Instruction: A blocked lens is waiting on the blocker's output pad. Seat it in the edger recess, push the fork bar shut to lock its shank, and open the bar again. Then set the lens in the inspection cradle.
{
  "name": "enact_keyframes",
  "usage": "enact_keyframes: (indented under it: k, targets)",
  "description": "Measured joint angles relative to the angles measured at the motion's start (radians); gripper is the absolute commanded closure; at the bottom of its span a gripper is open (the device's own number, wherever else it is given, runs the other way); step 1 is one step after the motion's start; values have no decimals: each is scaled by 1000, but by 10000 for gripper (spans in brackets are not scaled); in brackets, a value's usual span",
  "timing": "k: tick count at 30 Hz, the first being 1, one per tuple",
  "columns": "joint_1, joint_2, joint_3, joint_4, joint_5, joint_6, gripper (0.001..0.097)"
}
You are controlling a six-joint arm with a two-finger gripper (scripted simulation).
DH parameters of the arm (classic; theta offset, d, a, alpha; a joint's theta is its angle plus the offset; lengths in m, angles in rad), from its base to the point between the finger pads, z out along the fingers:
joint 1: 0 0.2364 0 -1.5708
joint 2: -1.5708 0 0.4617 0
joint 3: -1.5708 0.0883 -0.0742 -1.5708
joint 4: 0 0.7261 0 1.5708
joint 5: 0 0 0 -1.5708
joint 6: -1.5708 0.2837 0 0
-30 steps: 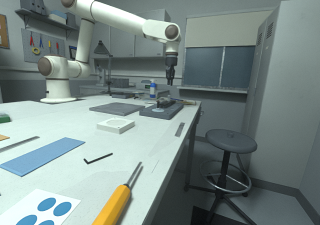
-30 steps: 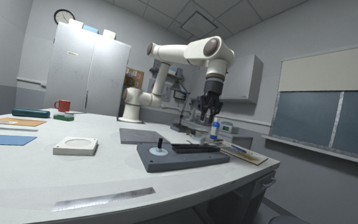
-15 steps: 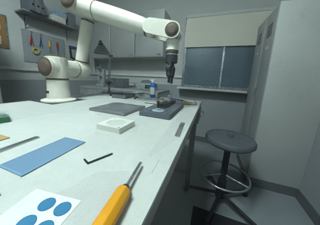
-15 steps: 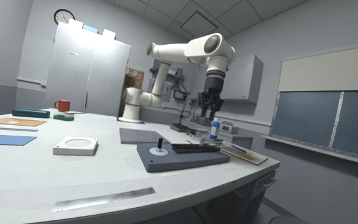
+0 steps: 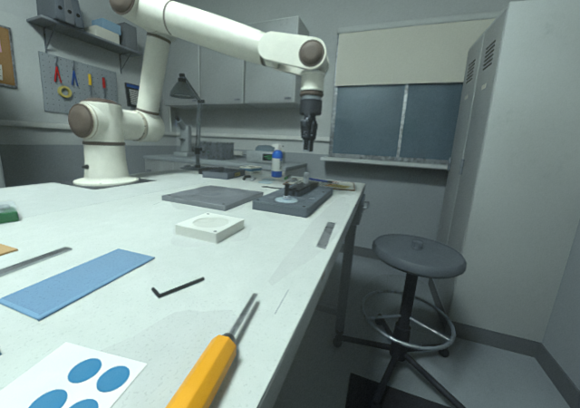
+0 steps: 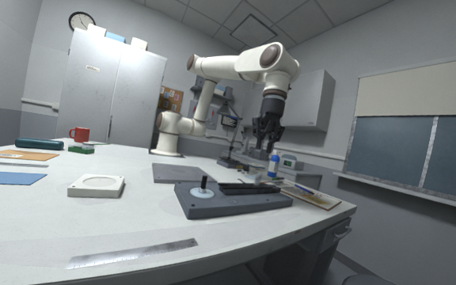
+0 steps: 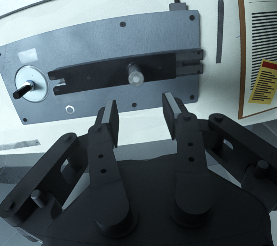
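Observation:
The black fork bar lies along the grey edger plate, with a pale upright knob on it. Its forked end points toward the lens and stands clear of it. The blocked lens, a pale disc with a dark shank, sits in the round recess at the plate's end. The white inspection cradle lies nearer the table's middle. The flat grey output pad is beside the edger. My gripper hangs high above the bar, open and empty.
A clipboard with papers lies just past the edger by the table edge. A blue-capped bottle stands behind. A steel ruler, hex key, screwdriver and blue mat lie elsewhere on the table. A stool stands beside the table.

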Motion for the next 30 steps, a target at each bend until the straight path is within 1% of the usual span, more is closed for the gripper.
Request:
enact_keyframes:
  k: [30]
  targets:
    - [0, 0, 0, 0, 0, 0, 506]
